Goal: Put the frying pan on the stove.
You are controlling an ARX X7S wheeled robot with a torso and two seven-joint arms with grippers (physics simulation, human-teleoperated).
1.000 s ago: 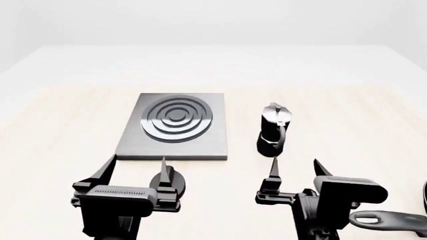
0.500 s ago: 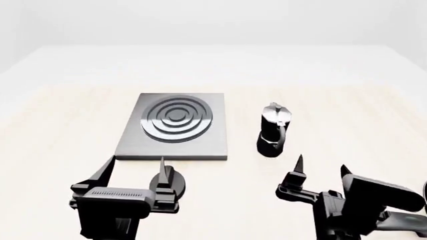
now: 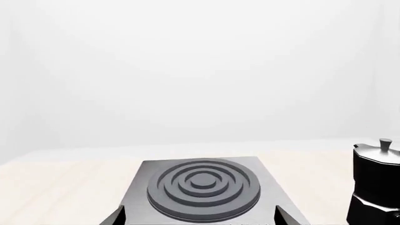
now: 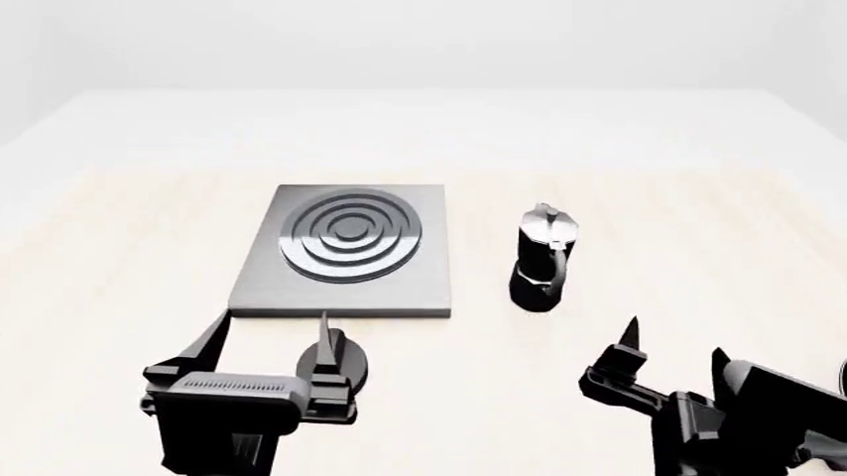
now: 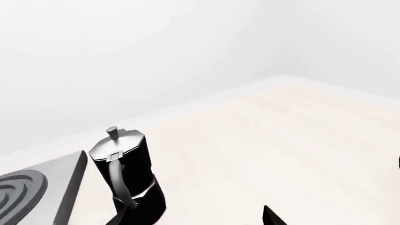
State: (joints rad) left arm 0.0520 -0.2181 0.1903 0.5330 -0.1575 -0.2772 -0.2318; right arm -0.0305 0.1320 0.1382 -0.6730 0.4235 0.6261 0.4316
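The stove is a grey square plate with dark rings, lying left of centre on the table; it also fills the lower left wrist view. The frying pan is almost out of view: only a dark sliver shows at the head view's right edge, and its handle is hidden behind my right arm. My left gripper stands open and empty just in front of the stove's near edge. My right gripper is open and empty at the lower right, near the moka pot.
The black-and-silver moka pot stands right of the stove, close ahead of my right gripper's fingers. A small black round knob lies by my left gripper's inner finger. Pale tabletop stretches behind and to the right.
My right gripper has moved right and nearer the table's front edge, turning outward, and now covers the pan handle that showed earlier. The left arm has not moved.
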